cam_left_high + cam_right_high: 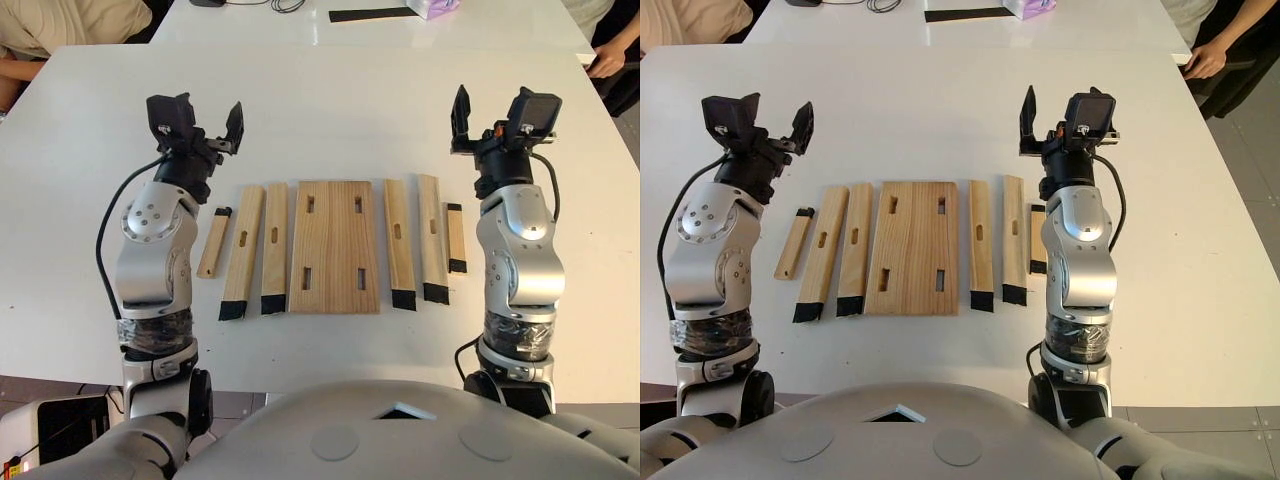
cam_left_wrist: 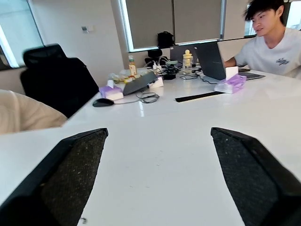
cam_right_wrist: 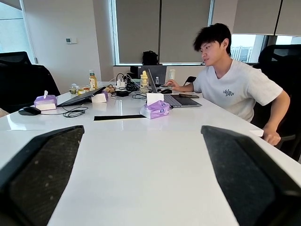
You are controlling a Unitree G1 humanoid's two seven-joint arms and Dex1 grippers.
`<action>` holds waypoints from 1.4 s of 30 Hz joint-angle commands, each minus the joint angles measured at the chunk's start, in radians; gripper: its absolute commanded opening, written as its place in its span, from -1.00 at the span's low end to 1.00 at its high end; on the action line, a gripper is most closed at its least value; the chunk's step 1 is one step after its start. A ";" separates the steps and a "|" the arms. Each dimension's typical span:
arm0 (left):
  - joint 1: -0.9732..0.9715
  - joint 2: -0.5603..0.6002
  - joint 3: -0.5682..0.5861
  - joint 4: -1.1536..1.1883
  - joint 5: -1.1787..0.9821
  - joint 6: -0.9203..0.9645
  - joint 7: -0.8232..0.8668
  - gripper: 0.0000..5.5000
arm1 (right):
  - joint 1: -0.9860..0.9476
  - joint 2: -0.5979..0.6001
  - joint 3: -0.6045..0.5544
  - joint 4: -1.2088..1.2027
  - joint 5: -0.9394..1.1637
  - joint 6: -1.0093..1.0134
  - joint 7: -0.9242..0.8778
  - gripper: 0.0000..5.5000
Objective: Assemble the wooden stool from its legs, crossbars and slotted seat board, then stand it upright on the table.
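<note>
Zero joints made: seven parts lie loose, flat in row mid-frame on table (image 1: 320, 110). Slotted seat board (image 1: 334, 246) centre, pale wood, four slots. Two black-tipped legs (image 1: 243, 250) each side; short crossbars (image 1: 214, 242) at row ends. Left tool (image 1: 210, 110) upper left, right tool (image 1: 492, 105) upper right: both spread wide, empty. Whole assembly and standing upright left to do.

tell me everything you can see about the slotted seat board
The seat board is a pale rectangular wooden panel with lengthwise grain and four small rectangular slots, two towards each end. It lies flat on the white table, mid-row, unassembled, with a black-tipped leg close on its left and another on its right. Nothing rests on it.
</note>
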 commanded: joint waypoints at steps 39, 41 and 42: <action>0.231 0.720 0.005 -0.201 -0.207 0.725 -0.484 0.48 | 0.144 0.027 -0.090 -0.180 -0.022 0.035 -0.104 0.67; 0.235 0.713 0.002 -0.172 -0.188 0.697 -0.462 0.48 | 0.143 0.026 -0.089 -0.179 -0.023 0.036 -0.102 0.67; 0.240 0.702 0.006 -0.167 -0.186 0.695 -0.452 0.48 | 0.143 0.026 -0.087 -0.179 -0.023 0.037 -0.101 0.67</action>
